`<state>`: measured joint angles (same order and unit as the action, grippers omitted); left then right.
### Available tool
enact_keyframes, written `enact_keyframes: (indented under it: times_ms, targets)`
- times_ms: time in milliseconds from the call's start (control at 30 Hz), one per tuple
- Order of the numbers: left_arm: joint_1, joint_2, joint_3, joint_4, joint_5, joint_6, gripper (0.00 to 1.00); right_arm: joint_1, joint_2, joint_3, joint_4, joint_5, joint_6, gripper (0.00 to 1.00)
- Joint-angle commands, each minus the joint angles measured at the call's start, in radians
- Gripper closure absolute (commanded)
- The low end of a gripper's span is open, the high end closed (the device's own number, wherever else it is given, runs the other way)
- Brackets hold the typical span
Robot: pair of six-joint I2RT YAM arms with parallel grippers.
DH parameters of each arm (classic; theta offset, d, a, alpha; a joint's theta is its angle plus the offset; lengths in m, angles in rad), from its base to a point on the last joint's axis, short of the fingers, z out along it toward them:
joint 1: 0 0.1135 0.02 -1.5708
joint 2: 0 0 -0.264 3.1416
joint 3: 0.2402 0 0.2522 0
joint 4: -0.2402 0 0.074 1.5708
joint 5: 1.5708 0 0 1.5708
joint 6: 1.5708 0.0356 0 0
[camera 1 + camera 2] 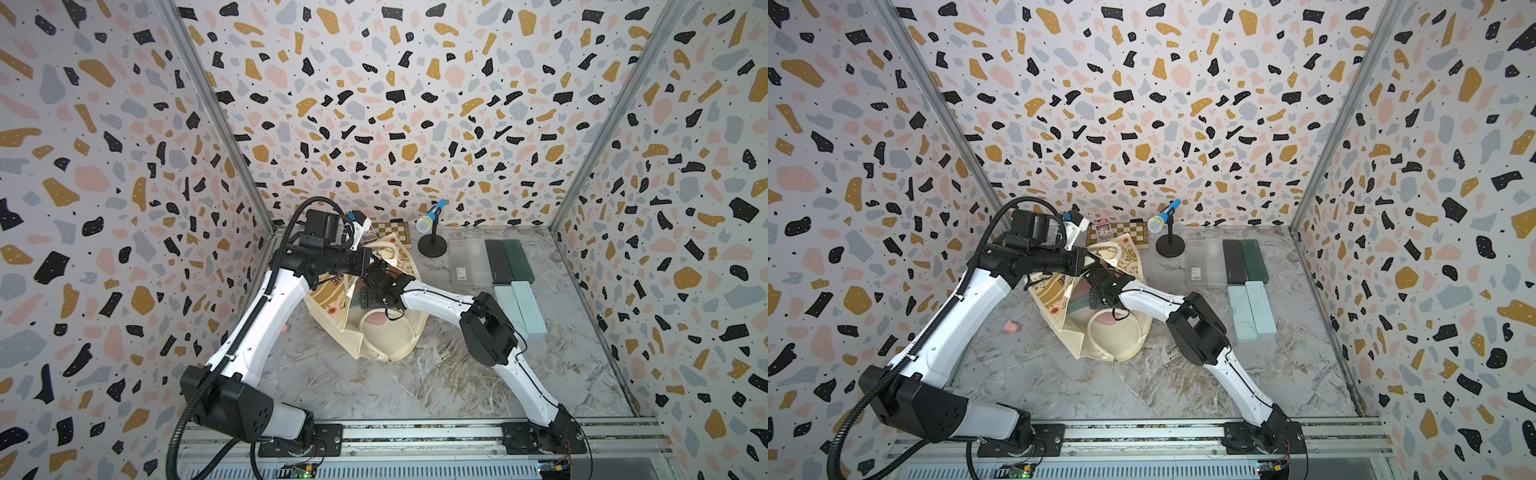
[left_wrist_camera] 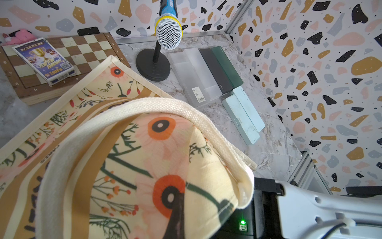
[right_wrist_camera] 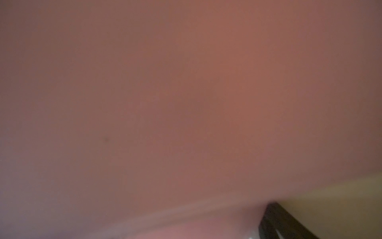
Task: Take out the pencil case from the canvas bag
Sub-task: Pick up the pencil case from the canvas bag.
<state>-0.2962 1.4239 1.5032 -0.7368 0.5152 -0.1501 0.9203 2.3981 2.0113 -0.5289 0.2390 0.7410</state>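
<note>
The cream canvas bag (image 1: 395, 338) (image 1: 1117, 338) lies on the marble table with its mouth toward the front. My left gripper (image 1: 371, 261) (image 1: 1086, 261) is shut on the bag's upper edge and holds that floral flap (image 2: 144, 155) up; the fabric and rope handle (image 2: 165, 105) hide the jaws. My right gripper (image 1: 369, 291) (image 1: 1091, 286) reaches into the mouth, its tips hidden there. A flat pink-and-teal pencil case (image 1: 1079, 300) shows inside. A blurred pink surface fills the right wrist view, where one dark finger (image 3: 285, 223) stands far off to the side.
A toy microphone (image 1: 432, 214) on a black stand is behind the bag, next to a chessboard (image 1: 392, 230) with a card box (image 2: 44, 60). Several other pencil cases (image 1: 498, 262) lie in rows at the right. A small pink thing (image 1: 1011, 327) lies left of the bag.
</note>
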Motion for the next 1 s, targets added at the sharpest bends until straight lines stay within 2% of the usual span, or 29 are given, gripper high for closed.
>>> enact_keyframes:
  times_ms: [0,267,400,667,967]
  targets:
    - [-0.014,-0.043,-0.001,0.000,0.069,-0.008,1.00,-0.020,-0.087,0.000,-0.087,0.064,-0.065,0.09]
    - [-0.012,-0.042,-0.001,-0.003,0.064,-0.004,1.00,-0.020,-0.112,-0.013,-0.109,0.085,-0.158,0.20]
    - [-0.013,-0.037,0.000,-0.004,0.063,-0.004,1.00,-0.023,-0.164,-0.074,-0.029,0.020,-0.217,0.24]
    - [-0.012,-0.034,0.002,-0.006,0.059,-0.003,1.00,-0.023,-0.339,-0.203,0.118,-0.124,-0.275,0.26]
    - [-0.013,-0.034,0.002,-0.010,0.046,-0.004,1.00,-0.024,-0.435,-0.235,0.091,-0.184,-0.253,0.26]
